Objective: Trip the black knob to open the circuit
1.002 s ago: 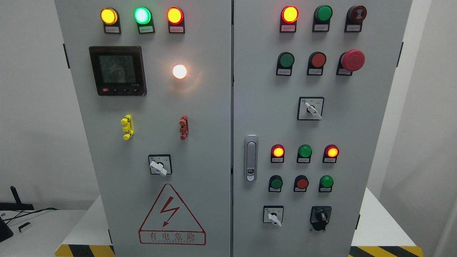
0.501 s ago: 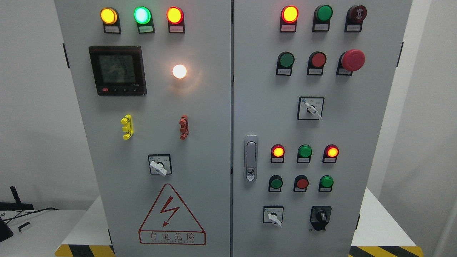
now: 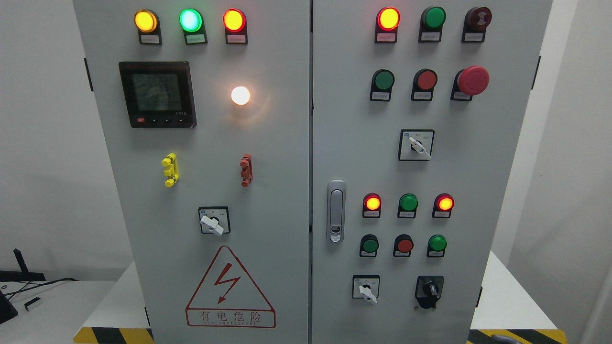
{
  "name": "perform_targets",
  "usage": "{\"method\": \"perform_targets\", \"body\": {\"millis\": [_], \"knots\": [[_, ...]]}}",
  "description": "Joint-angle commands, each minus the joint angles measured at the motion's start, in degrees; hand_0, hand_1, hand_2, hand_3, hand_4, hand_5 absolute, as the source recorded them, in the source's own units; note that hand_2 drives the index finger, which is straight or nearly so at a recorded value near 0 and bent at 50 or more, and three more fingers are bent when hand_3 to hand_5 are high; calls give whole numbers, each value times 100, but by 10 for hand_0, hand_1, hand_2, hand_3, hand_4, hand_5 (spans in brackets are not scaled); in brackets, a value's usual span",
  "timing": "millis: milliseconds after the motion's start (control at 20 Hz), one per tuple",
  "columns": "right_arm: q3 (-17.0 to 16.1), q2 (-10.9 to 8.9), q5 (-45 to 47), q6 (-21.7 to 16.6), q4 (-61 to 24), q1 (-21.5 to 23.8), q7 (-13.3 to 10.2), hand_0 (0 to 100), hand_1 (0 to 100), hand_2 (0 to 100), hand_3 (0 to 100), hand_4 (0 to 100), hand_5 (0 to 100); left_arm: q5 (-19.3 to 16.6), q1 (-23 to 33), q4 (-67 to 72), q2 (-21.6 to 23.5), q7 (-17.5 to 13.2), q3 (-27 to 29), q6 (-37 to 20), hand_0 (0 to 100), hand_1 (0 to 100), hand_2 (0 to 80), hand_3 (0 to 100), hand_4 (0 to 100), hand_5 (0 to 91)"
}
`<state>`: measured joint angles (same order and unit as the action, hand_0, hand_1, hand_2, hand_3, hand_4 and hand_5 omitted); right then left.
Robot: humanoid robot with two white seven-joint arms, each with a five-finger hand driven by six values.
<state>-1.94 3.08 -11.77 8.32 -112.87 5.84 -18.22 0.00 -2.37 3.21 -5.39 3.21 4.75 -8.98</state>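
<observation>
Head view shows the grey control cabinet square in front of me, and only a bit of my right hand is in frame, at the bottom right edge, so I cannot tell how my fingers stand. The black knob sits low on the right door, just right of a white selector switch (its handle points down-right). Above them glow two red lamps flanking a green one. A red mushroom button sits higher up.

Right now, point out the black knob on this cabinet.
In the head view, the black knob sits at the lower right of the right door, beside a white-handled selector switch and below a green button.
</observation>
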Motion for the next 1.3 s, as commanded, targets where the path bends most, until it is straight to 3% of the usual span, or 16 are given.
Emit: {"method": "perform_targets", "body": {"millis": [0, 801, 1252], "knots": [[106, 87, -10, 47, 590, -355, -7, 147, 751, 402, 787, 828, 949, -176, 0, 5, 3, -5, 0, 2, 120, 389, 0, 0, 0, 0], [62, 96, -10, 372, 1354, -1251, -7, 170, 749, 422, 805, 840, 952, -176, 0, -4, 3, -5, 0, 2, 120, 389, 0, 0, 0, 0], [36, 96, -10, 443, 1540, -1410, -7, 194, 749, 420, 802, 839, 951, -176, 0, -4, -5, -5, 0, 2, 120, 389, 0, 0, 0, 0]]}}
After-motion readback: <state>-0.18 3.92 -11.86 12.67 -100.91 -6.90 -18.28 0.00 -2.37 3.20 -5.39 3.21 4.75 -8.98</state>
